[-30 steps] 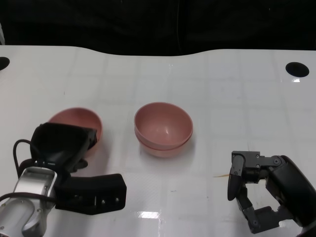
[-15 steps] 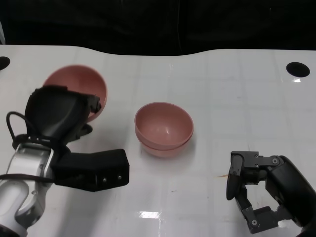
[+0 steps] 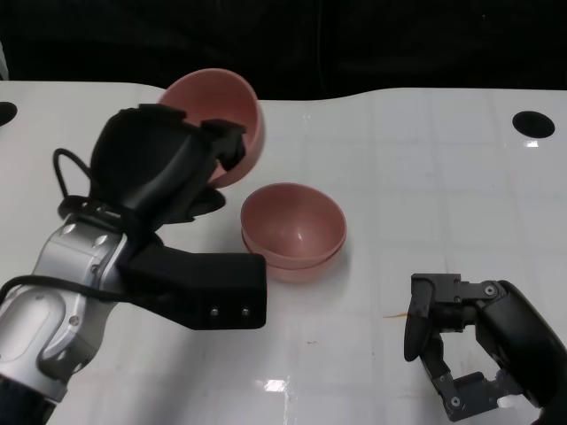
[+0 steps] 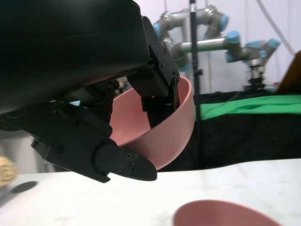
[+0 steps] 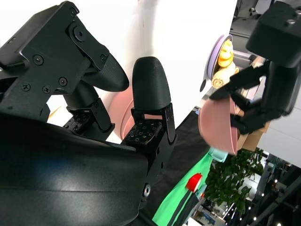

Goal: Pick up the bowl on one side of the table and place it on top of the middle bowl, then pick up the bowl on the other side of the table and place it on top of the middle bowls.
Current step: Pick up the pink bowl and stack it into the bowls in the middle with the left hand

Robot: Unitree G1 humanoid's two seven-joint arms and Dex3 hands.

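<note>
My left hand point(image 3: 164, 168) grips a pink bowl point(image 3: 221, 113) by its rim and holds it tilted in the air, up and to the left of the middle stack. In the left wrist view the same bowl point(image 4: 164, 129) sits between the fingers point(image 4: 157, 89), above the rim of the stack point(image 4: 221, 214). The middle stack point(image 3: 292, 228) is two pink bowls nested on the white table point(image 3: 425, 195). My right hand point(image 3: 465, 350) rests low at the front right with fingers nearly shut and nothing in it. The right wrist view shows the lifted bowl point(image 5: 216, 126) far off.
A dark round hole point(image 3: 533, 124) sits in the table at the far right, another point(image 3: 5, 112) at the far left edge. A small tan sliver point(image 3: 394, 313) lies beside my right hand. Behind the table is a black backdrop.
My left hand has lifted the pink bowl off the table's left side and carried it up and rightward toward the middle stack. The right hand has stayed put.
</note>
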